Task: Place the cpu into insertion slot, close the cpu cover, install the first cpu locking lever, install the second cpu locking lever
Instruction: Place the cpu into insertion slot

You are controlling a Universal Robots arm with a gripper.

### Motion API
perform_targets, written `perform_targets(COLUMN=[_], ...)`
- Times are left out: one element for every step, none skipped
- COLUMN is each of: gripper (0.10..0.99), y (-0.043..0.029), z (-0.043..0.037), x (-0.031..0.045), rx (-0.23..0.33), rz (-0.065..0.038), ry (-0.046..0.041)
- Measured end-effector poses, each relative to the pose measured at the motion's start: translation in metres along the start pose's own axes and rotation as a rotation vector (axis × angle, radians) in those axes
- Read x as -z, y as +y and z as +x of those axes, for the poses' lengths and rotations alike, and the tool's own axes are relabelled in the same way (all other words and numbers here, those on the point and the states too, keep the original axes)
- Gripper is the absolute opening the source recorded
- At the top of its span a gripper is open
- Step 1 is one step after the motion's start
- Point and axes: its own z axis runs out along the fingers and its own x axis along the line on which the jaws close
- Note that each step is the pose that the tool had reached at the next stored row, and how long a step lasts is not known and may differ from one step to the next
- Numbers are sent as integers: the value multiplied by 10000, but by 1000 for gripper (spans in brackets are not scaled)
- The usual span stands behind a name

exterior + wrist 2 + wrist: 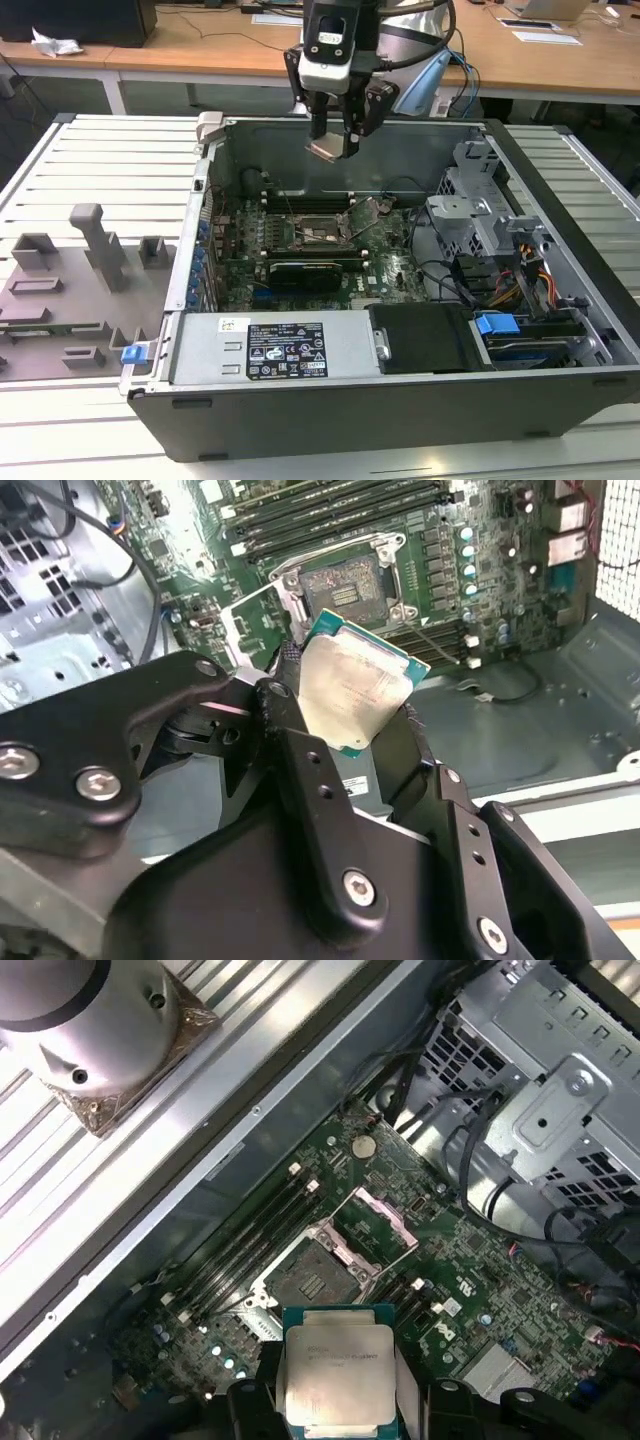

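My gripper (336, 140) hangs above the open computer case, shut on the cpu (327, 149), a flat square chip with a dull silvery top. In both wrist views the cpu (355, 685) (335, 1370) sits clamped by its edges between the black fingers (287, 700). Well below it on the green board lies the insertion slot (320, 232) (343, 580) (310, 1272), a dark square recess with a metal rim and nothing in it. The cpu cover (371, 213) (385, 1222) stands flipped open beside the slot.
The case walls (210, 200) ring the board. Long black memory slots (255, 1235) and a black card (305, 272) flank the socket. A metal drive cage (470, 215) with cables stands at the exterior view's right. A grey fixture tray (70, 290) lies outside at the exterior view's left.
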Motion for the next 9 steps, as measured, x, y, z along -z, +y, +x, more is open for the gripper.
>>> perform_targets(gripper=[529, 529, 529, 529, 529, 529, 529, 529, 529], y=[0, 0, -1, -1, -2, -2, -2, -3, -3], z=[0, 0, 0, 0, 0, 0, -1, -1, -1], x=[-2, -10, -13, -17, -22, -27, -30, -35, -39], rx=[-285, -503, -529, -540, -547, -554, -557, -561, -565], rz=[-3, -6, -6, -6, -7, -7, -7, -7, -7], ry=[-26, -43, -46, -48, -48, -48, -49, -49, -50])
